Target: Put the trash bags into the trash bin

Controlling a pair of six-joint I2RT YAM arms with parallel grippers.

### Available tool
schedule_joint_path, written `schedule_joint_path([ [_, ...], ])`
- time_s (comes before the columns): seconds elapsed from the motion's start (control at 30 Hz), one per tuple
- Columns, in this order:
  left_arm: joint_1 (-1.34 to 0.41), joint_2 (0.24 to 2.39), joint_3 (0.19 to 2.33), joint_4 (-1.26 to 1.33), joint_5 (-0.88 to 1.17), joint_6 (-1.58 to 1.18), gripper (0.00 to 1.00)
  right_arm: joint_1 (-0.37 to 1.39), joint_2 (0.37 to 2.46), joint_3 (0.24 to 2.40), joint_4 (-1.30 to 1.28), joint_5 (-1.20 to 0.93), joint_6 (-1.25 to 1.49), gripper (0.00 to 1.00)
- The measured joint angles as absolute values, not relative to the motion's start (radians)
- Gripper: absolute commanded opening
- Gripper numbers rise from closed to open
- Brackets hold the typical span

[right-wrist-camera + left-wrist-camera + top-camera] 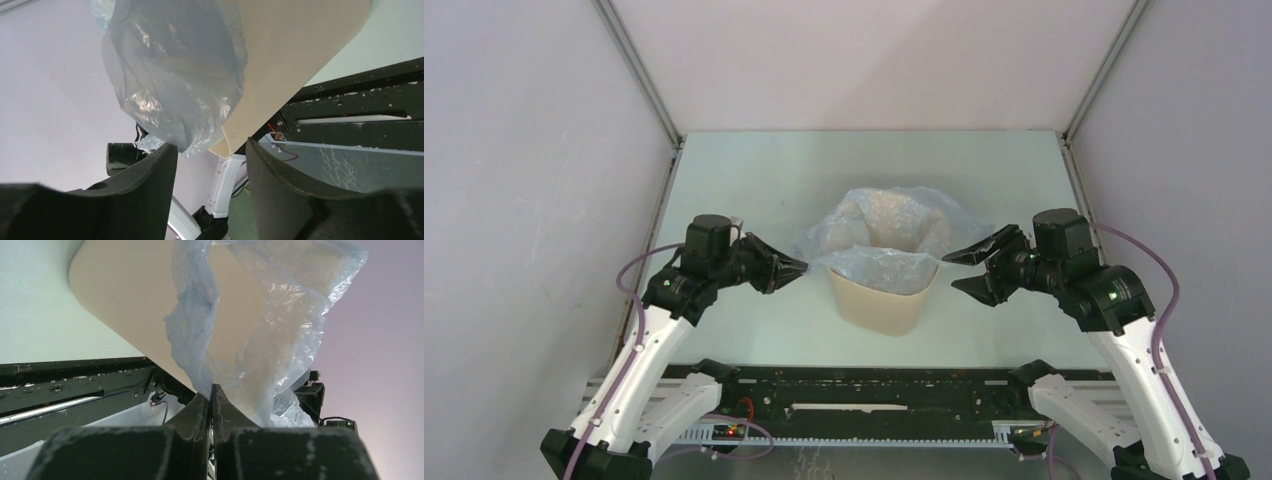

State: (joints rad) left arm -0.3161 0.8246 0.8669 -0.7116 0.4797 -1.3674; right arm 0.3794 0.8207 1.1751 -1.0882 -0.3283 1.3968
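The beige trash bin (pixel 886 305) stands upright mid-table. The pale blue-grey trash bag (pixel 894 232) is draped over its mouth and bunched behind it, with part of the film sagging inside. My left gripper (pixel 803 266) is just left of the bin's rim and shut on the bag's left edge. In the left wrist view the film (pixel 260 335) runs down into the closed fingertips (pixel 212 391), in front of the bin wall (pixel 125 300). My right gripper (pixel 951 271) is open beside the bin's right rim. In the right wrist view it (pixel 210 155) is empty, with the bag (pixel 175 75) and bin wall (pixel 290 55) just beyond.
Grey enclosure walls stand at the left, right and back of the pale green table (pixel 754 180). A black rail (pixel 864 385) with wiring runs along the near edge between the arm bases.
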Motion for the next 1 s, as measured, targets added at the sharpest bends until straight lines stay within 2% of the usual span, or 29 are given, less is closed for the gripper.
schedule_joint_path([
  [0.1,-0.316,0.825,0.867,-0.712,0.483,-1.352,0.03,0.408,0.831,1.165,-1.065,-0.323,1.424,0.42],
  [0.23,-0.316,0.825,0.867,-0.727,0.479,-1.306,0.01,0.426,0.838,1.147,-1.042,-0.324,1.446,0.08],
  [0.3,-0.316,0.825,0.868,-0.746,0.473,-1.279,0.0,0.426,0.823,1.115,-1.025,-0.326,1.456,0.0],
  [0.57,-0.317,0.818,0.868,-0.804,0.463,-1.202,0.0,0.395,0.759,1.018,-1.009,-0.383,1.45,0.0],
  [0.83,-0.317,0.793,0.868,-0.875,0.456,-1.089,0.0,0.194,0.72,0.965,-1.012,-0.625,1.235,0.0],
  [1.0,-0.317,0.788,0.868,-0.884,0.456,-1.029,0.0,0.159,0.72,0.932,-0.983,-0.78,1.098,0.0],
])
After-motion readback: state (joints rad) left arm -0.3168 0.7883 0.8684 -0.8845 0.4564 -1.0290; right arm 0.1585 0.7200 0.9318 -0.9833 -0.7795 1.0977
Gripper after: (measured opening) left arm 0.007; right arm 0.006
